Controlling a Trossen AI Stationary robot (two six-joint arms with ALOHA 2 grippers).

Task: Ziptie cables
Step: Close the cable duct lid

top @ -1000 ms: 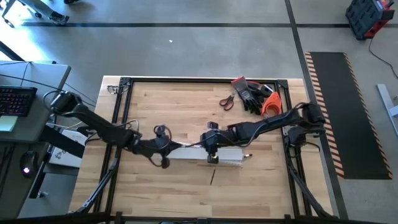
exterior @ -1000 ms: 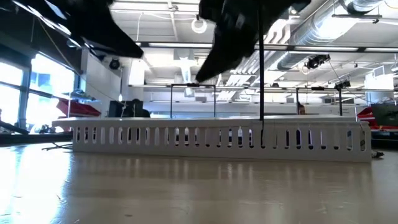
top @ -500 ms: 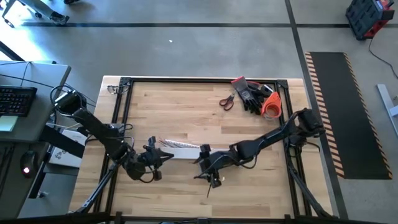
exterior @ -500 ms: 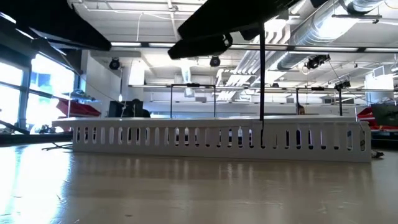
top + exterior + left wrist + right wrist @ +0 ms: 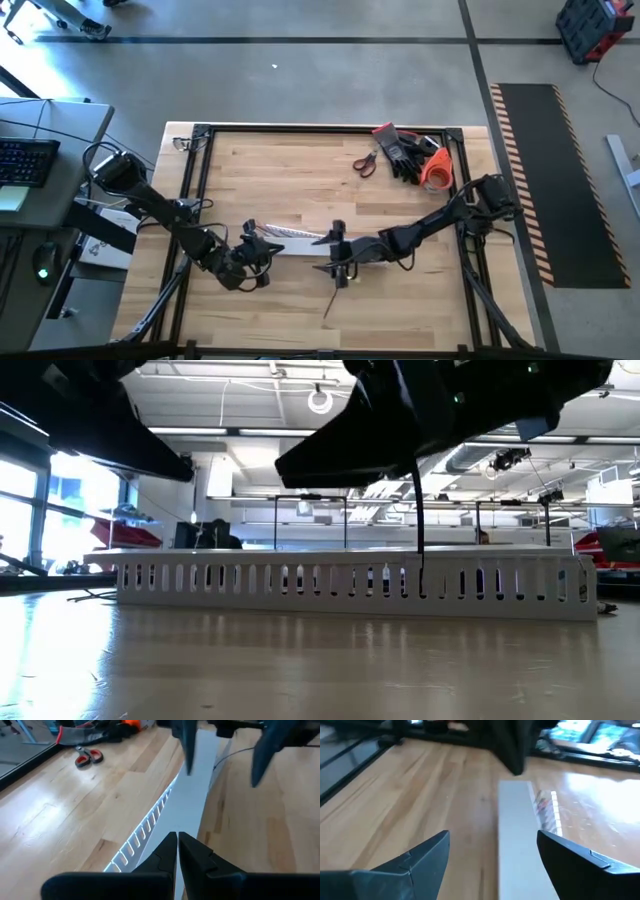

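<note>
Wooden tabletop (image 5: 300,180) carries a long white slotted plastic channel (image 5: 350,580) at centre; we see our right gripper (image 5: 337,262) wide open and empty over it, left gripper (image 5: 177,851) closed, empty; cables partly visible.

1 white channel (image 5: 300,243) | 1 scissors (image 5: 364,163) | 2 claws: left claw (image 5: 262,252), right claw (image 5: 338,262)

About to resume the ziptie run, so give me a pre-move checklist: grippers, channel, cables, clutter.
1. Left gripper shut, over one end of the white channel: ok.
2. Right gripper open, nothing between its fingers: ok.
3. Channel flat on the table, between both grippers: ok.
4. Cables gathered in the channel: cannot tell, they are only partly visible; a thin dark strand hangs under an arm.
5. Scissors, gloves and orange item at the far edge, apart from both arms: ok.
</note>
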